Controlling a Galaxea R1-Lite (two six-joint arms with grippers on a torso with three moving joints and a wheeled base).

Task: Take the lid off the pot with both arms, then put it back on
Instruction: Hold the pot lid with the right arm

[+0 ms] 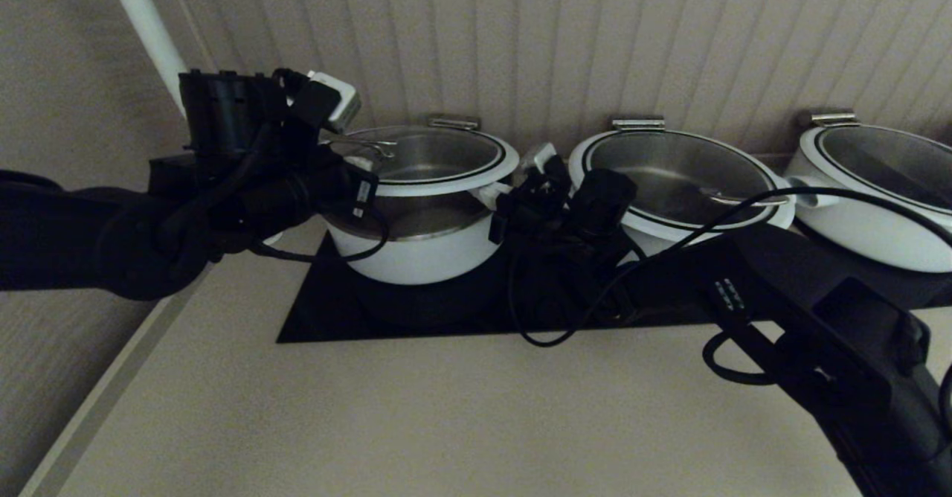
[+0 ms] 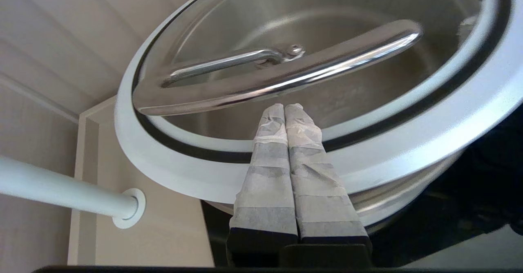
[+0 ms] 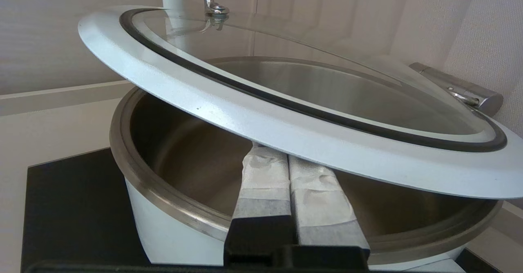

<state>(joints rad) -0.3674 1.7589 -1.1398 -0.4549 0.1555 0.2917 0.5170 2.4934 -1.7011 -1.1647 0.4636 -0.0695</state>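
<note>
Head view: we see the lid (image 1: 428, 156) raised above the pot (image 1: 416, 248), tilted, with a gap showing the pot's steel inner wall under the white rim. The pot sits on a black cooktop (image 1: 327, 318) set in a beige counter (image 1: 372, 422). The left gripper (image 1: 349, 158) is at the lid's left edge, by the wire handle (image 1: 364, 143); the right gripper (image 1: 520, 184) is at the lid's right edge, near the pot's stubby side handle (image 1: 491, 193). Two wider white pots (image 1: 680, 184) (image 1: 877, 192) stand further to the right, each lidded. A white pole (image 1: 145, 28) rises behind the left arm.

Left wrist view: we see the left gripper (image 2: 284, 108) with its taped fingers (image 2: 265, 175) pressed together, nothing between them. The fingertips lie over the lid's (image 2: 367, 150) white rim and black ring, just short of the arched steel handle (image 2: 278, 81), which crosses right beyond the tips. Whether tips touch the handle, we cannot tell.

Right wrist view: we see the right gripper (image 3: 286, 152) with its fingers (image 3: 261, 183) closed on each other, tips tucked under the lid's (image 3: 286, 130) white rim and above the pot's (image 3: 163, 220) steel lip. The lid's rim appears to rest on the fingertips; the lid slopes up away from the fingers, clear of the pot there.
</note>
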